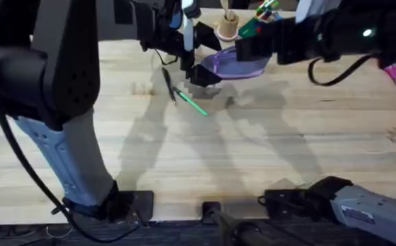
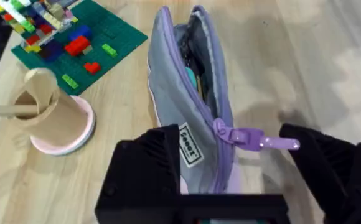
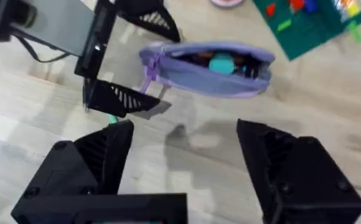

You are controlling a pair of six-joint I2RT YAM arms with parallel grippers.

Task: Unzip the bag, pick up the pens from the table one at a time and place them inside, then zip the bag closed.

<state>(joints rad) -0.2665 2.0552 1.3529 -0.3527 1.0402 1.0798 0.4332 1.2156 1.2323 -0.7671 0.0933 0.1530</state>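
- I judge I'm at the end of the unzipping step: the bag (image 2: 187,93) gapes along most of its length, with the zipper pull (image 2: 255,138) run down to the end nearest my left gripper (image 2: 230,162).
- In the overhead view the bag (image 1: 235,65) lies at the upper middle of the frame, on the table (image 1: 252,157).
- My left gripper stands wide open, one finger on each side of the bag's end. The pull tab lies loose between them, so it has hold of nothing.
- My right gripper (image 3: 183,158) is spread wide too and carries nothing. It hovers over bare wood just short of the bag (image 3: 208,65).
- Some dark and teal things already show inside the bag's mouth; I can't tell what they are.
- Both pens are on the wood just left of the bag in the overhead view: the black pen (image 1: 168,85), and the green pen (image 1: 192,102) a little lower, close together.
- Next I'd take one pen alone; they lie so near each other that the fingers must straddle just one, then carry it to the open slot.
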